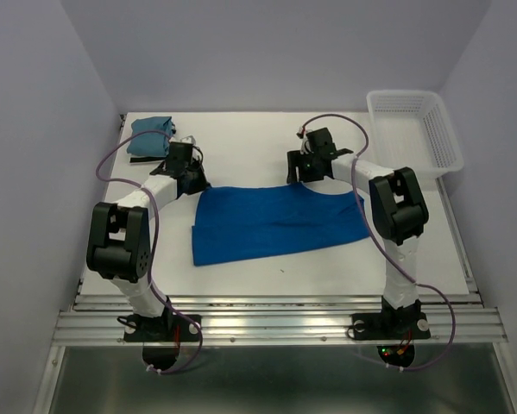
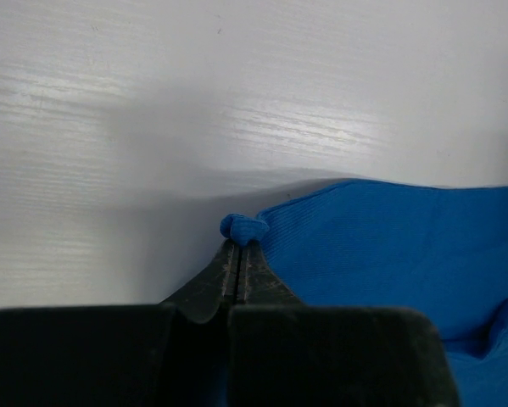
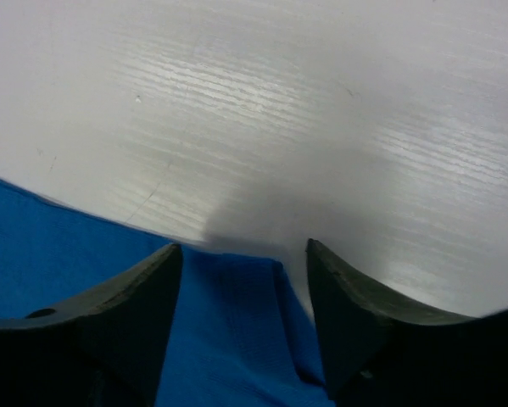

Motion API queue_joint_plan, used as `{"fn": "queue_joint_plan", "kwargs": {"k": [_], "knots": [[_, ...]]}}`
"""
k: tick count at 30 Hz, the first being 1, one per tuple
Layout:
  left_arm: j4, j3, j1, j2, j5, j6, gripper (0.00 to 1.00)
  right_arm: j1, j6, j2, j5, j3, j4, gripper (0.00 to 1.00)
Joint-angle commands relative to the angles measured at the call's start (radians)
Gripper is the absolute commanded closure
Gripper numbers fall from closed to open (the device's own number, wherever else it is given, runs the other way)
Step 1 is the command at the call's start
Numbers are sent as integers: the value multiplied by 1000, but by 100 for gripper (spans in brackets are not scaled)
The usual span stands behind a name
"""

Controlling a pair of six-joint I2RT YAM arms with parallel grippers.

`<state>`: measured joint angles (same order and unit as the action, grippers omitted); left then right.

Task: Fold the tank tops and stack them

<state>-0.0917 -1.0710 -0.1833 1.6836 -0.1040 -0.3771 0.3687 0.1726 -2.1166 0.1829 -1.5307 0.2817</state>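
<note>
Two far corners matter for this fold, and only one of them is gripped. My left gripper [image 2: 239, 246] is pinched fully together on a small nub of the royal blue tank top [image 1: 275, 224] at its far left corner. From those fingertips the cloth spreads away to the right and back toward me.

My right gripper [image 3: 243, 250] stands wide apart with nothing in it. Its two fingers straddle a narrow tongue of the same blue fabric at the far right corner. The cloth lies between and just behind the tips, with bare table [image 3: 321, 102] ahead of them.

The top's long axis runs from one gripper to the other, across me. I judge the right fingers must come down and close on that tongue before both can draw the far edge toward me. The teal tank top [image 1: 150, 136] sits folded beyond and to the left of my left fingers, apart from them.
</note>
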Motion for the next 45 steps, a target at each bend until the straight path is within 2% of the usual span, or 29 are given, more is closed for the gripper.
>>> {"fn": "queue_joint_plan", "kwargs": {"k": [1, 3, 4, 7, 8, 12, 19, 23, 29, 30, 37, 45], "knots": [[30, 20, -5, -68, 1, 20, 100, 1, 2, 0, -30, -20, 5, 39], [33, 28, -5, -77, 7, 18, 100, 1, 8, 12, -1, 7, -10, 51], [36, 34, -5, -79, 9, 17, 100, 10, 8, 15, 6, 14, -13, 62], [49, 45, -4, -91, 4, 15, 100, 10, 8, 26, 24, 32, -30, 72], [53, 52, -5, -94, 1, 17, 100, 10, 2, 26, 29, 33, -33, 80], [53, 63, -5, -110, 12, 7, 100, 10, -8, 38, 70, 33, -44, 99], [70, 124, -11, -188, 17, -11, 100, 10, -10, 228, 76, 156, -140, 99], [75, 180, -42, -240, 49, -42, 100, 10, 24, 403, 75, 323, -199, 99], [73, 288, -79, -350, 93, -104, 100, 10, 42, 555, 73, 489, -200, 99], [75, 304, -88, -379, 146, -130, 100, 10, 47, 590, 73, 526, -200, 99], [83, 469, -116, -516, 266, -287, 100, 10, 73, 701, 99, 644, -211, 99], [84, 606, -123, -725, 296, -362, 100, 19, 90, 765, 95, 744, -217, 99]]}}
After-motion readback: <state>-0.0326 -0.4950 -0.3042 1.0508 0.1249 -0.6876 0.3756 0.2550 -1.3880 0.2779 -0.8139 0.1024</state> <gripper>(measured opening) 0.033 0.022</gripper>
